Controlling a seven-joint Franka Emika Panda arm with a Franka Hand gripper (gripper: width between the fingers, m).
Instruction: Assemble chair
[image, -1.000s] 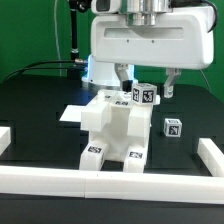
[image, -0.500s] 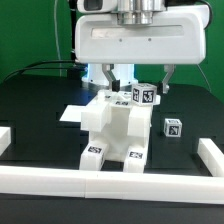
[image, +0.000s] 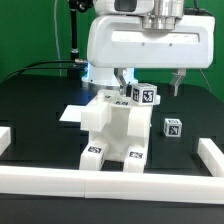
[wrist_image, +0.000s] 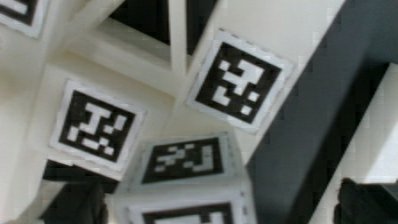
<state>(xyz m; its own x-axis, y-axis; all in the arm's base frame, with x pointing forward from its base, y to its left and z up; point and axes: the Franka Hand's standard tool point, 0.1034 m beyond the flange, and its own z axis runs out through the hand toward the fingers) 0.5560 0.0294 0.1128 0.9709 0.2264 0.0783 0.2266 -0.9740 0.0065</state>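
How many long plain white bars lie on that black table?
3. The front bar runs across the near edge, the left bar sits at the exterior view's left, the right bar at its right. More may be hidden or out of frame.

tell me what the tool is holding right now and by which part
Nothing is held. The tool hangs open above the partly built chair, its fingers spread wide and closed on no part.

Chair (image: 113, 128): matt white plastic. Table (image: 35, 95): matt black.
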